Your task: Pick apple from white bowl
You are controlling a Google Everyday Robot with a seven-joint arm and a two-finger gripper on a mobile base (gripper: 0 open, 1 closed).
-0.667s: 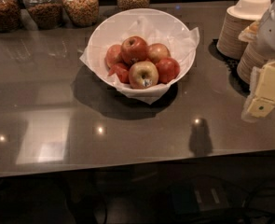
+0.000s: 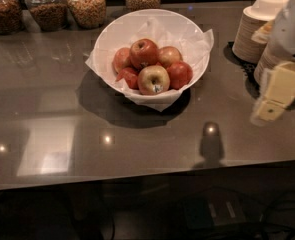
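Along the far edge of the dark countertop (image 2: 52, 109), from the left, stand four glass jars (image 2: 46, 6) of dry foodstuff, pushed back so the near surface is free to work on. Right of them, toward the middle, sits the white bowl (image 2: 114, 31), lined with crinkled white paper (image 2: 157, 101) that cushions the fruit and spills over the near rim. Several apples are heaped inside. The apple (image 2: 144, 52), deep red with its stem dimple facing up, rides on top of the heap at the far side, so it looks reachable from above without disturbing the others. Just nearer lies a paler apple with a sticker (image 2: 153, 79). Farther right, a stack of beige paper bowls (image 2: 257, 29) stands at the far right of the counter. The gripper (image 2: 271, 104) hangs at the right edge, above the counter and nearer than that stack, holding nothing; it is open. The apple lies well apart from it, to its left and farther away.
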